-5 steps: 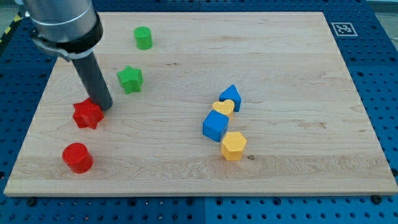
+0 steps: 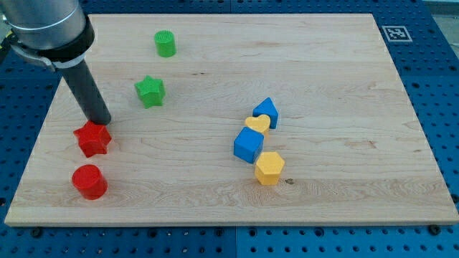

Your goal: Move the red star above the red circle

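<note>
Red star (image 2: 93,138): near board's left edge, directly above red circle (image 2: 90,181), slightly apart. My tip (image 2: 101,121): touching star's upper edge; plain rod, no fingers. Green star (image 2: 150,92), green cylinder (image 2: 165,44): toward top-left corner

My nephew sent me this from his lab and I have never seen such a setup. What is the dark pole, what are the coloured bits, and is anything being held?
You are looking at one camera picture of a wooden board on a blue pegboard table. The dark pole is the end of a robot arm. It has no hand, so nothing is held; it only pushes blocks by sliding my tip along the board. Right now the tip sits at the upper edge of the red star, with the red circle just below that star. Further up are a green star and a green cylinder. Toward the middle lies a cluster: a blue triangle-like block, yellow heart, blue cube and yellow hexagon.
</note>
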